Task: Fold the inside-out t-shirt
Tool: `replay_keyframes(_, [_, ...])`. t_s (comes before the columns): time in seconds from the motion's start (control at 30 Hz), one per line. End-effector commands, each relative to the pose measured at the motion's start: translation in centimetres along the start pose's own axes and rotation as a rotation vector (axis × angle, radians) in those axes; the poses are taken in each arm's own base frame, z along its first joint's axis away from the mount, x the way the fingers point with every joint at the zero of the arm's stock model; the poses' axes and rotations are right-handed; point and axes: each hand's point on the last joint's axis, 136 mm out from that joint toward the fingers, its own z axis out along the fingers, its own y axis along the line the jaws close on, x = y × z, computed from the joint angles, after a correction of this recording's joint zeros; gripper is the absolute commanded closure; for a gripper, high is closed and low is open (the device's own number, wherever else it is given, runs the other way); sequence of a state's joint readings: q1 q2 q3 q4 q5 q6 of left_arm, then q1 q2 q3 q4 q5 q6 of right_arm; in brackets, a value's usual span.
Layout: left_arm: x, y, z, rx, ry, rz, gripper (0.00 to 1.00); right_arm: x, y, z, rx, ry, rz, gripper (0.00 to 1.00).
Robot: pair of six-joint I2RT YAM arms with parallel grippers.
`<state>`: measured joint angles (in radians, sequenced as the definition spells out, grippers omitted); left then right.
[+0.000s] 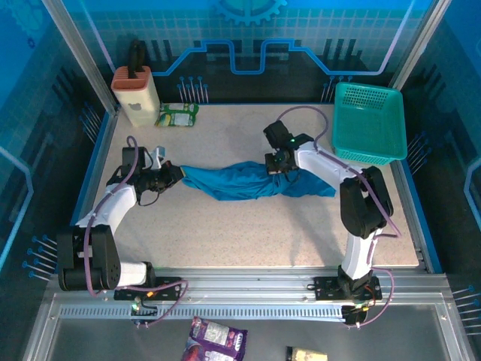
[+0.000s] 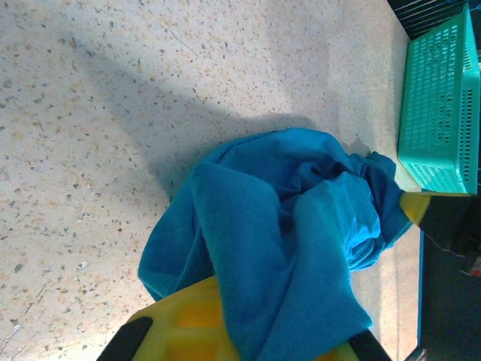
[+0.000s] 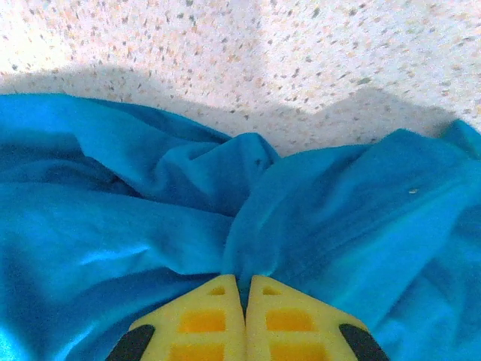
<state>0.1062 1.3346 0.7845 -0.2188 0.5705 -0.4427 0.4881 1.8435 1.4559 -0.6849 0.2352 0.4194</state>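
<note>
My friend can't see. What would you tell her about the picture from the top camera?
A bunched-up blue t-shirt lies on a speckled table, pinched by the left gripper at its left end and the right gripper nearer its middle. A teal basket sits at the table's far right corner.

We cannot see the tips of the left claw (image 2: 244, 335); the t-shirt (image 2: 285, 226) drapes over them; beyond the claw, the basket (image 2: 440, 98) is cut off at the picture's edge.
</note>
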Motion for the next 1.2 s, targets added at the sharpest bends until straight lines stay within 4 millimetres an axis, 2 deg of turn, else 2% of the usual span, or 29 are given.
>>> replay_keyframes(0.0, [-2.4,-2.3,-1.6,0.015,-0.078,0.068,0.99,-5.0,-2.0,-8.3,-0.020,-0.204,0.030,1.00])
replay_keyframes(0.1, [-3.6,-2.8,-2.2,0.012,-0.110,0.084,1.00,-7.8,-4.0,-14.9,-0.009,-0.359,0.040,1.00])
replay_keyframes(0.23, [-5.4,-3.0,-3.1,0.024,-0.159,0.073,1.00,-10.1,-7.2,-24.1,0.041,-0.577,0.050,1.00])
replay_keyframes(0.33, [-6.7,-2.8,-4.2,0.049,-0.195,0.043,1.00,-10.4,-9.8,-30.7,0.087,-0.726,0.068,1.00])
replay_keyframes(0.43, [-7.9,-2.4,-5.4,0.067,-0.226,0.020,1.00,-9.7,-12.0,-36.7,0.135,-0.867,0.095,1.00])
replay_keyframes(0.53, [-8.7,-2.2,-6.2,0.079,-0.241,0.002,1.00,-8.4,-13.5,-41.6,0.185,-0.991,0.116,1.00])
replay_keyframes(0.6, [-9.1,-2.2,-6.6,0.084,-0.251,-0.001,1.00,-7.4,-14.4,-44.1,0.213,-1.051,0.131,1.00])
replay_keyframes(0.73, [-9.8,-2.8,-7.6,0.091,-0.268,0.008,1.00,-6.1,-15.2,-46.5,0.228,-1.110,0.153,1.00])
replay_keyframes(0.8, [-9.9,-3.5,-7.7,0.110,-0.262,0.017,1.00,-6.1,-15.0,-45.5,0.222,-1.088,0.147,1.00])
replay_keyframes(0.87, [-9.7,-4.0,-7.3,0.138,-0.235,0.017,1.00,-6.6,-14.8,-42.5,0.221,-1.008,0.137,1.00])
replay_keyframes(0.93, [-9.0,-4.4,-6.1,0.152,-0.185,0.023,1.00,-6.8,-14.7,-36.6,0.186,-0.846,0.141,1.00])
replay_keyframes(1.0, [-7.6,-4.2,-4.2,0.145,-0.116,0.025,1.00,-6.3,-14.8,-29.5,0.114,-0.660,0.179,1.00])
replay_keyframes(1.03, [-6.7,-4.0,-3.1,0.144,-0.074,0.026,1.00,-5.5,-15.1,-25.3,0.078,-0.551,0.212,1.00])
replay_keyframes(1.1, [-4.9,-3.1,-0.8,0.131,0.004,0.015,1.00,-3.5,-15.4,-18.2,0.018,-0.373,0.275,1.00])
replay_keyframes(1.13, [-3.9,-2.5,0.4,0.119,0.039,0.009,1.00,-2.4,-15.8,-14.8,0.012,-0.286,0.309,0.92])
replay_keyframes(1.17, [-3.3,-1.8,1.3,0.105,0.062,0.004,0.98,-1.4,-16.1,-12.4,0.019,-0.220,0.328,0.86])
